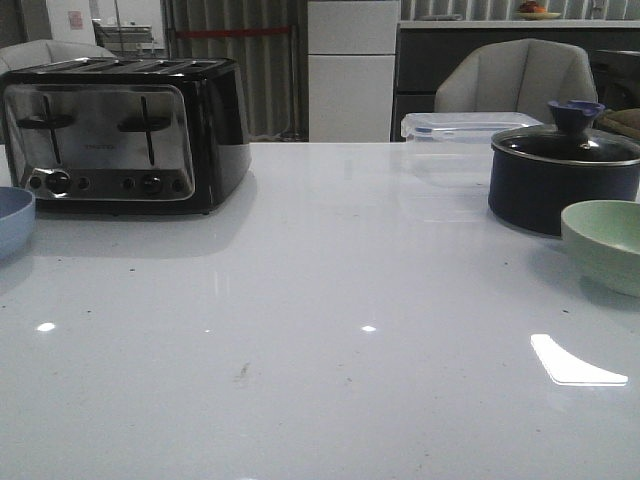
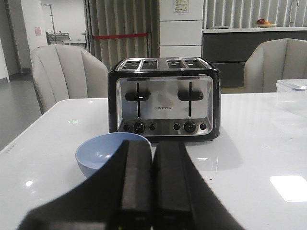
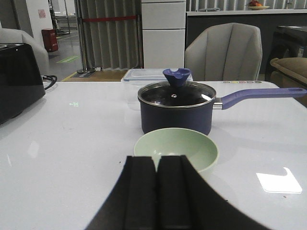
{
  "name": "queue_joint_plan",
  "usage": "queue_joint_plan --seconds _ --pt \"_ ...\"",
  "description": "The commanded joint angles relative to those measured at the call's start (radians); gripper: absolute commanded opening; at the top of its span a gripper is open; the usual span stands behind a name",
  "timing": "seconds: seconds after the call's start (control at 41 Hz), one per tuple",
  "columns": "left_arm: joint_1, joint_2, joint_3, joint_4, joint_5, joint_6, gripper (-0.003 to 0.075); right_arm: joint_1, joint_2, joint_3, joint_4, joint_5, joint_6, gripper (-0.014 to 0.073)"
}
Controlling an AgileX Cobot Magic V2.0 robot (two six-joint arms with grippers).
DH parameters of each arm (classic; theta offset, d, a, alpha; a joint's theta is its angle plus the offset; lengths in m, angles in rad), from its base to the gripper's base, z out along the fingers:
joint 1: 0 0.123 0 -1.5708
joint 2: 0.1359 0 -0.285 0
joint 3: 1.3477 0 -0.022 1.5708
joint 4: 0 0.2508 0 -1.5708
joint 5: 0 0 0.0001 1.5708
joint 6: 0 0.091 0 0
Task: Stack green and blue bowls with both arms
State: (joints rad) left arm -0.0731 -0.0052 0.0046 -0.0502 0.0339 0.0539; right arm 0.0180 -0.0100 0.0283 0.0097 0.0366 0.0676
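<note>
Right pincer [image 3: 158, 191] in front of green bowl [image 3: 176, 149]

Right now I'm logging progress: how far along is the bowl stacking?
Nothing is done: the blue bowl and green bowl sit at opposite table edges. Nothing is in hand; both arms' fingers are shut, empty. Gripping, lifting and stacking remain.

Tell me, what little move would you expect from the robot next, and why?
Probably each arm opens its fingers and eases toward its own bowl. The left gripper and right gripper are both shut and empty, the blue bowl sits just ahead of the left by the toaster, and the green bowl just ahead of the right, before the pot.
</note>
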Motion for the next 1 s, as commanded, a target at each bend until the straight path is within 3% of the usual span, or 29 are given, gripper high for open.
queue_joint_plan --seconds 0.0,0.804,0.975 --pt "-0.001 -0.017 0.006 -0.002 -0.097 -0.004 0.0098 -0.002 -0.02 -0.005 -0.01 -0.091 -0.002 0.0036" --pt "-0.001 -0.017 0.006 -0.002 -0.097 -0.004 0.0098 -0.002 -0.02 -0.005 -0.01 -0.091 -0.002 0.0036" --pt "-0.001 -0.017 0.006 -0.005 -0.143 -0.002 0.0098 -0.002 -0.02 -0.008 -0.01 -0.153 -0.002 0.0036"
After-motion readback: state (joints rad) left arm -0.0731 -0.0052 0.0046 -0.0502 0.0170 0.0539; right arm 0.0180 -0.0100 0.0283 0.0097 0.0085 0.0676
